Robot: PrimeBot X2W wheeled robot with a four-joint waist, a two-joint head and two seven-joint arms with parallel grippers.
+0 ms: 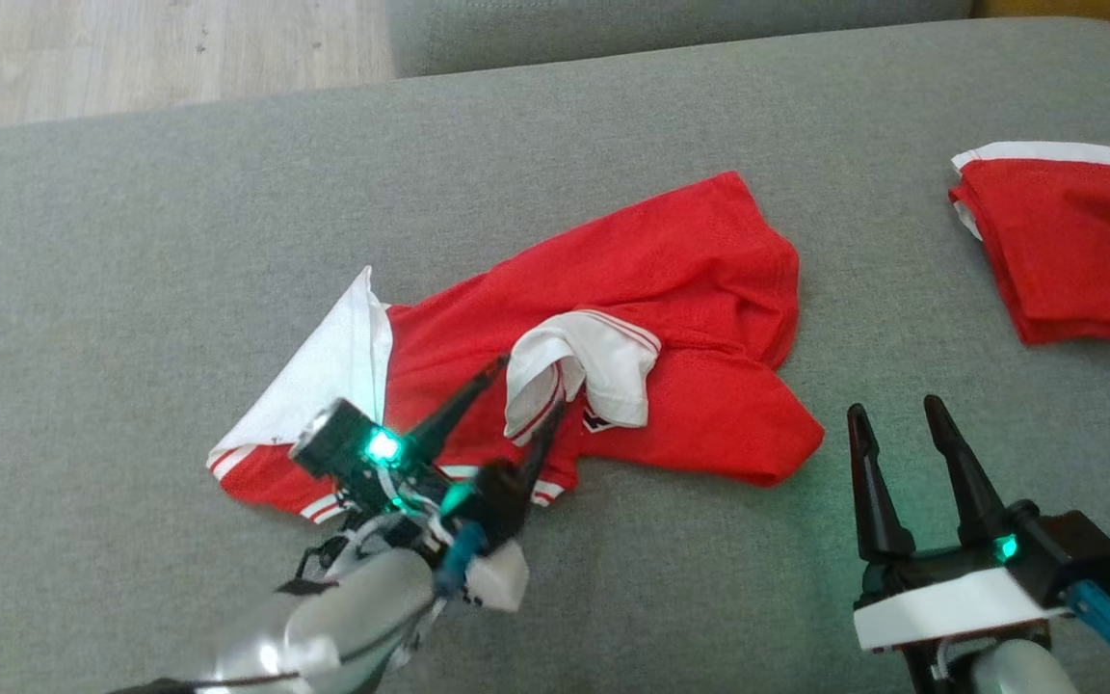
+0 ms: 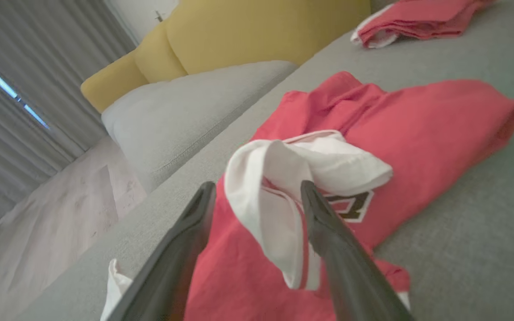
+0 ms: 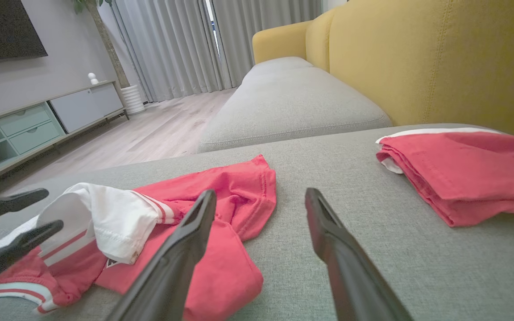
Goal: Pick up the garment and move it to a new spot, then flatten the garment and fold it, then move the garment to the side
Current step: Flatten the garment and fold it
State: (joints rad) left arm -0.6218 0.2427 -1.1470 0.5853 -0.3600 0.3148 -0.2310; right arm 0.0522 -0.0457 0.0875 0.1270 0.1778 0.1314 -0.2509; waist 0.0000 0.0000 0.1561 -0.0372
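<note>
Over the red jersey the left arm slants low, left tool spread astride the white sleeve, seemingly not gripping; right tool beside the jersey, spread, empty.

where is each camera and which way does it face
Head: up high, looking down on the grey sofa, the crumpled red shirt and the folded shirt; left gripper and right gripper show, both open.
Left wrist: low on the left arm, looking along its own fingers at the white sleeve between them.
Right wrist: low on the right arm, facing the curtains; its own fingers show, plus the left gripper's.
Shared: every view has both shirts.
</note>
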